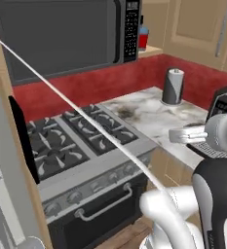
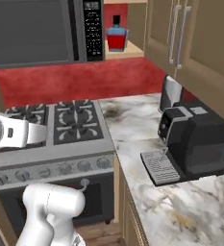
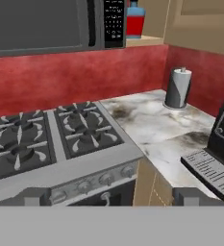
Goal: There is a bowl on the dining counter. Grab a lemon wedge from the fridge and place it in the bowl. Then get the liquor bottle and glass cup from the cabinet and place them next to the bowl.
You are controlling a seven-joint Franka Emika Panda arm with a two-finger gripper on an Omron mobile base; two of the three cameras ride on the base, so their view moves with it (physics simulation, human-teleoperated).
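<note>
Stove [image 3: 51, 139], microwave [image 3: 41, 24], paper-towel roll [image 3: 178, 88], coffee machine [image 2: 200, 141].

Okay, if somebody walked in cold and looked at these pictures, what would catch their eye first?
Probably the red backsplash running behind the black stove. Next, the red and blue bottle standing on the open cabinet shelf right of the microwave, then the dark coffee machine on the marbled counter.
</note>
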